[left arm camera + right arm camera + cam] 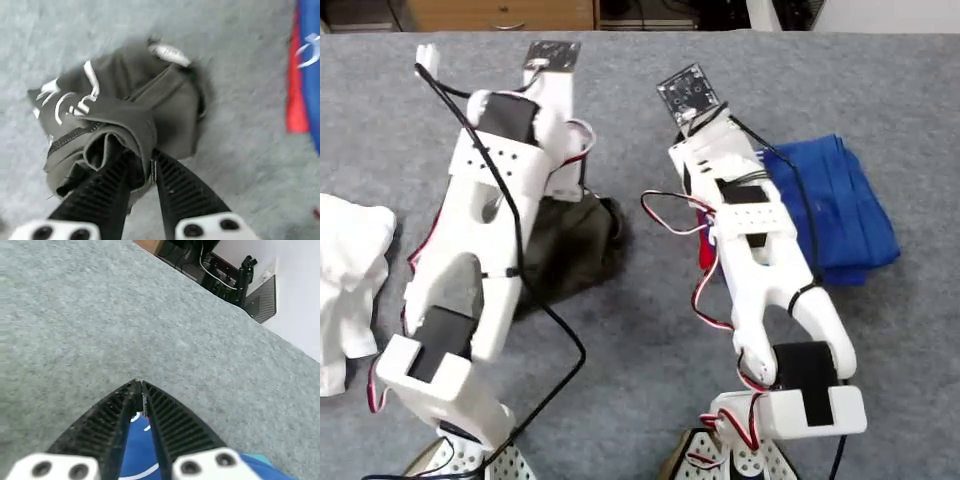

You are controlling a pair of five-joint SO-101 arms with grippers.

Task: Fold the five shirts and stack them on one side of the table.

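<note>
With left gripper (144,159) clamped on a bunched fold of the dark shirt (170,105), mid-table apart from the blue shirt (840,200), lift high, shake loose, then lay flat before folding.

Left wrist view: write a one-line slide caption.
Left hand shut on a fold of the crumpled dark olive shirt over the grey table.

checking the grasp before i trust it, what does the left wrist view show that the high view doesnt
Left wrist view adds: the left gripper shut on a fold of the olive shirt, plus its white print and zipper. High view adds: a crumpled white shirt off to one side and both white arms. Shared: the olive shirt, the blue shirt with red beside it, the grey table.
</note>
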